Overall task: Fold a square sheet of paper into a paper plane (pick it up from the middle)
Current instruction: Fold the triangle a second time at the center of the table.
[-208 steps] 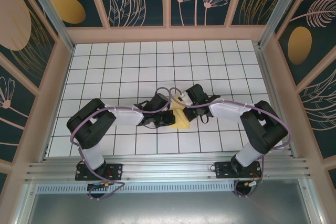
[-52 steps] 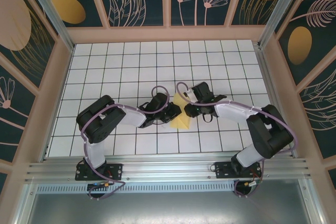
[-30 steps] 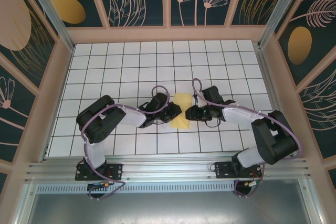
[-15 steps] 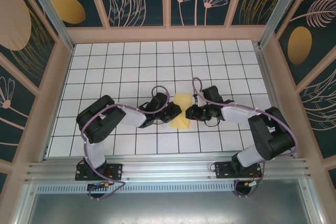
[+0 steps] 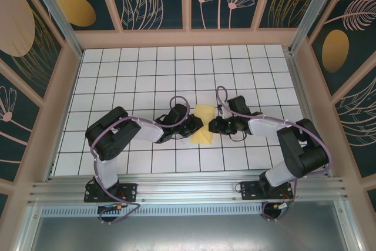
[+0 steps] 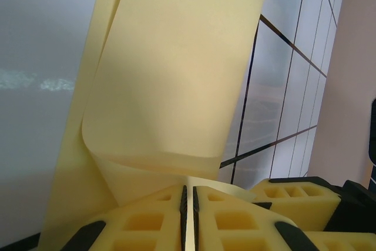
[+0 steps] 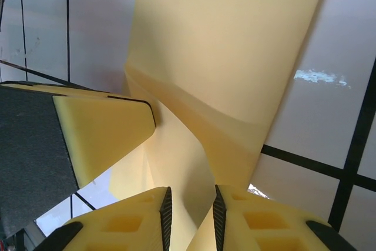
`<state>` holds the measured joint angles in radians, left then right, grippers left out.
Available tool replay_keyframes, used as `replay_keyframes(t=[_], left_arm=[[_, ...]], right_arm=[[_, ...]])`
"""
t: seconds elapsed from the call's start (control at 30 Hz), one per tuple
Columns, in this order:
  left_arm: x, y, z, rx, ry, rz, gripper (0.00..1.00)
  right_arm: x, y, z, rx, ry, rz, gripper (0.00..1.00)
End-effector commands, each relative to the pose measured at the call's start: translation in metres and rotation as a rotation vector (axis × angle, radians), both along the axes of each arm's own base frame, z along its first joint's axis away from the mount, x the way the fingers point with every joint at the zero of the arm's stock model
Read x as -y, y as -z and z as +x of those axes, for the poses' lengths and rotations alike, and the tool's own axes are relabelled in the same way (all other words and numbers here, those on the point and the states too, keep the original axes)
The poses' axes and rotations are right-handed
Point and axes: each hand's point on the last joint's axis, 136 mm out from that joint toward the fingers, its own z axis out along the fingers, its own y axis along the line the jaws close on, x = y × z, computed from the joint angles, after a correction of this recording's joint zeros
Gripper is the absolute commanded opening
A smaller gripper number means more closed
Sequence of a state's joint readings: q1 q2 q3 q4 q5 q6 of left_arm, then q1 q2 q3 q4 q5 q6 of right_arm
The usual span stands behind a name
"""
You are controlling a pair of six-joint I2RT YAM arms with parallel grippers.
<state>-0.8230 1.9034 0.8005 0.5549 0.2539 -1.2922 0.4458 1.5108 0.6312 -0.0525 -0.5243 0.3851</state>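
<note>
The square sheet of paper (image 5: pixel 203 117), pale yellow and partly folded over itself, stands off the white grid table between my two grippers. In the left wrist view its curled flap (image 6: pixel 176 74) rises from my left gripper (image 6: pixel 188 191), whose jaws are shut on the paper's lower edge. From above, the left gripper (image 5: pixel 190 128) sits at the sheet's left side. My right gripper (image 5: pixel 213 126) is at the right side. In the right wrist view a fold of the paper (image 7: pixel 235 45) runs down between the right gripper's (image 7: pixel 191 201) jaws, which stand a little apart. The left gripper's foam finger (image 7: pixel 100 133) shows beside it.
The white grid table (image 5: pixel 176 69) stretches behind the paper to the patterned back wall (image 5: pixel 188 4). Pink side walls (image 5: pixel 61 98) close in left and right. The metal rail (image 5: pixel 188 189) with both arm bases lies along the near edge.
The right gripper's jaws have widened around the paper fold. The left gripper has kept its hold, and both arms have barely shifted.
</note>
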Motion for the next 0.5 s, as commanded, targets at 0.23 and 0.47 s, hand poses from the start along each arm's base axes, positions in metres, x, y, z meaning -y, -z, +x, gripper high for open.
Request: replay_keyframes(t=[0.23, 0.47], left_arm=[[0.005, -0.009, 0.008, 0.019, -0.008, -0.029, 0.14], [0.007, -0.019, 0.010, 0.047, 0.008, -0.029, 0.18]], right_arm=[[0.006, 0.004, 0.010, 0.012, 0.001, -0.010, 0.09], [0.006, 0.011, 0.009, 0.030, -0.074, -0.038, 0.07]])
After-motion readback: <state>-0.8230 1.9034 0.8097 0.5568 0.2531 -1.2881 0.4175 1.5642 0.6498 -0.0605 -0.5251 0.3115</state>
